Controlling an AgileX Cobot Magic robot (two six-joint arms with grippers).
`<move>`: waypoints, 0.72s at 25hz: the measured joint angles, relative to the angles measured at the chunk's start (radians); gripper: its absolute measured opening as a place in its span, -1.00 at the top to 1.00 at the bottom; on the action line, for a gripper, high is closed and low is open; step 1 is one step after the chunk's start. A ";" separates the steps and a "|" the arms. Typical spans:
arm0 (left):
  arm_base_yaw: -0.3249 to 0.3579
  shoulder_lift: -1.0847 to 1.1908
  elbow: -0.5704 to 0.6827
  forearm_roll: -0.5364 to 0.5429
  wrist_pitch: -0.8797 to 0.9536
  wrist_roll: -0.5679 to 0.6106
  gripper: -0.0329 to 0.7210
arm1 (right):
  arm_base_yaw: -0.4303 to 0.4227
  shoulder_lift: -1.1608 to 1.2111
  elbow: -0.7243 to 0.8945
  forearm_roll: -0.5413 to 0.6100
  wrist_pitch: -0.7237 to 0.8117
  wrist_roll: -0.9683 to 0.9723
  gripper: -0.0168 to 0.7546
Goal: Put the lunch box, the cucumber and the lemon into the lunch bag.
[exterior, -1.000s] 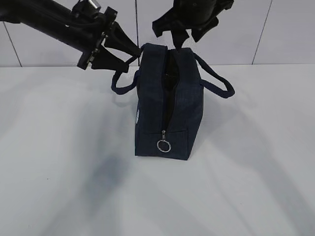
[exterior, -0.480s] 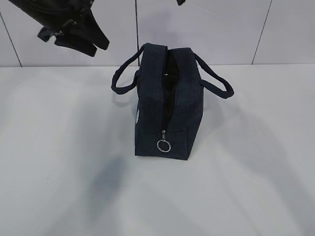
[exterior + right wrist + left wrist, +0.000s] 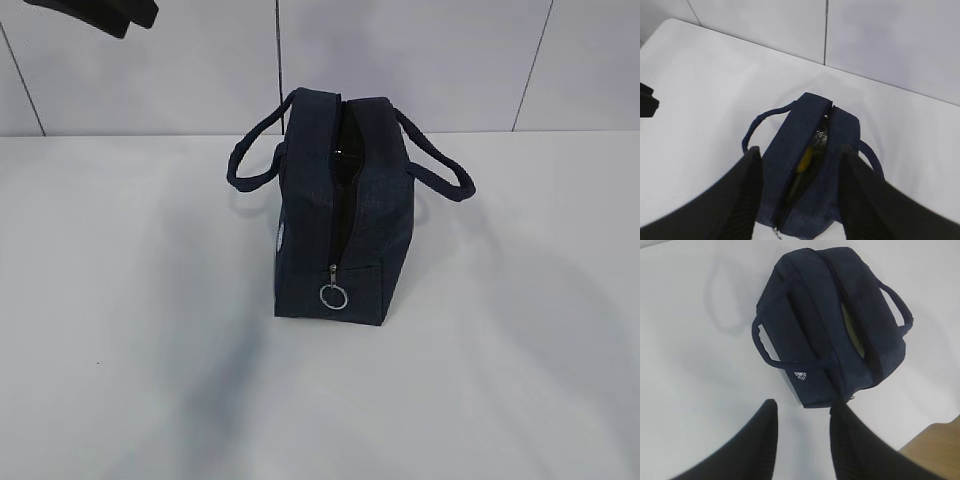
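The navy lunch bag (image 3: pixel 340 215) stands on the white table with its top zipper open and its ring pull (image 3: pixel 333 296) hanging at the near end. The right wrist view looks down into the bag (image 3: pixel 790 165), where the yellow lemon (image 3: pixel 805 157) shows in the slit. In the left wrist view a pale green strip, likely the lunch box lid (image 3: pixel 852 329), shows inside the bag (image 3: pixel 810 330). The cucumber is hidden. My left gripper (image 3: pixel 802 415) is open and empty, high and to the left of the bag. My right gripper (image 3: pixel 800 149) is open and empty, high above the bag.
White tiled wall (image 3: pixel 450 60) stands behind the table. A wooden surface (image 3: pixel 940 447) shows past the table's edge in the left wrist view. Only the tip of the left gripper (image 3: pixel 100 14) shows in the exterior view's top left corner.
Both grippers have risen away from the bag. The left one moved up and left to the frame's corner; the right one left the exterior view. The bag has not moved.
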 joint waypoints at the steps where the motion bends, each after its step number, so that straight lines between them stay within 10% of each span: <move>1: -0.007 -0.016 0.000 0.021 0.003 -0.007 0.23 | 0.000 -0.020 0.008 0.017 0.000 0.000 -0.02; 18: -0.087 -0.227 0.000 0.149 0.022 -0.026 0.24 | 0.000 -0.478 0.645 0.049 -0.020 -0.034 -0.01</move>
